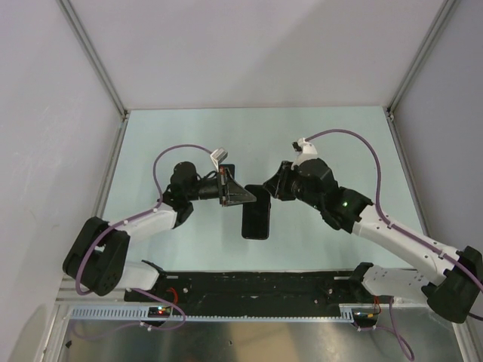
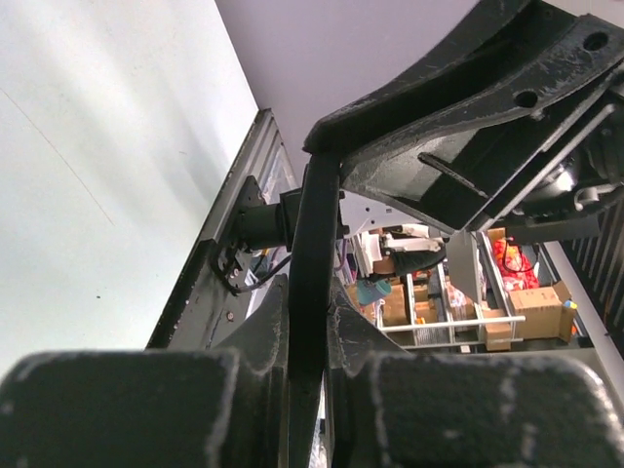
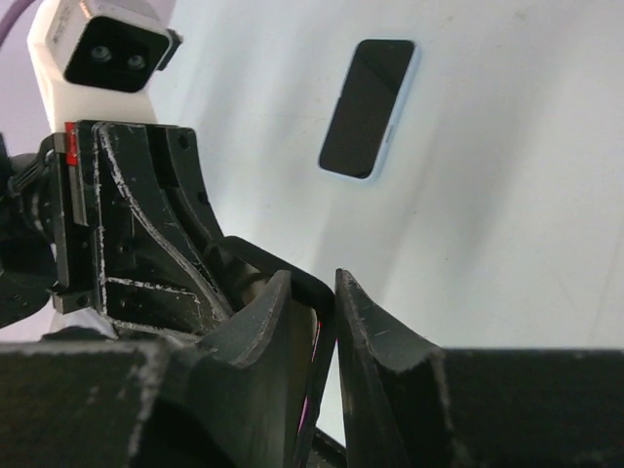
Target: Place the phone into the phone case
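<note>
Left and right jaws clamp the thin black phone case (image 2: 314,273) edge-on; unequal pulls could wrench it loose.

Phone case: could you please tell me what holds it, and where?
Both grippers pinch the phone case: the left gripper on a thin edge, the right gripper near a rounded corner.

The phone (image 3: 369,107) has a black screen and a pale blue rim. The table (image 1: 317,136) is pale mint green. The phone case (image 2: 314,292) is plain black, and the cables (image 1: 175,148) are purple.
</note>
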Robot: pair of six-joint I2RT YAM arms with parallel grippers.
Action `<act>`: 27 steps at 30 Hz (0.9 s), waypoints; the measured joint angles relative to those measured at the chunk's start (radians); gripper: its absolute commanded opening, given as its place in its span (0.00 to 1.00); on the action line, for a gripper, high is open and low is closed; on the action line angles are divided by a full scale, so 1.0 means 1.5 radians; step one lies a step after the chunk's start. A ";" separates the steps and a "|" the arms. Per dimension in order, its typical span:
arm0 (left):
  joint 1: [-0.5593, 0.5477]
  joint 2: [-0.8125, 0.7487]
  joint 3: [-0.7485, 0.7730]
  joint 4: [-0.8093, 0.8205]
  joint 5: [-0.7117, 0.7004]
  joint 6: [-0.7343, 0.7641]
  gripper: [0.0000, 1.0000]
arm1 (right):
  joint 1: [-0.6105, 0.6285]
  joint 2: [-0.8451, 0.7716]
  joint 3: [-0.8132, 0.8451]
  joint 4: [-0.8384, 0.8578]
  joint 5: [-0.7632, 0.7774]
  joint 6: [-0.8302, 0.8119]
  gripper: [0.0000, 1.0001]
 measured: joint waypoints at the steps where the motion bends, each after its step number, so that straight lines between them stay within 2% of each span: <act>1: 0.000 0.001 0.000 -0.001 -0.005 0.001 0.00 | 0.006 0.000 0.005 -0.009 0.016 -0.003 0.14; 3: -0.001 0.003 0.000 -0.010 -0.018 0.007 0.00 | 0.018 0.001 0.018 -0.033 0.054 -0.007 0.25; 8: 0.001 0.017 0.000 -0.031 -0.063 0.013 0.00 | 0.036 0.000 0.052 -0.068 0.100 -0.013 0.65; 13: 0.003 0.029 0.001 -0.036 -0.081 0.020 0.00 | -0.017 -0.010 0.056 -0.090 0.084 -0.016 0.93; 17: 0.005 0.059 0.012 -0.040 -0.095 0.029 0.00 | -0.051 -0.042 0.030 -0.094 0.050 -0.023 0.99; 21: 0.005 0.095 0.036 -0.048 -0.116 0.034 0.00 | -0.008 -0.054 -0.005 -0.089 0.029 -0.026 0.99; 27: 0.005 0.134 0.083 -0.054 -0.141 0.034 0.00 | 0.058 -0.015 -0.028 -0.089 0.043 -0.027 0.99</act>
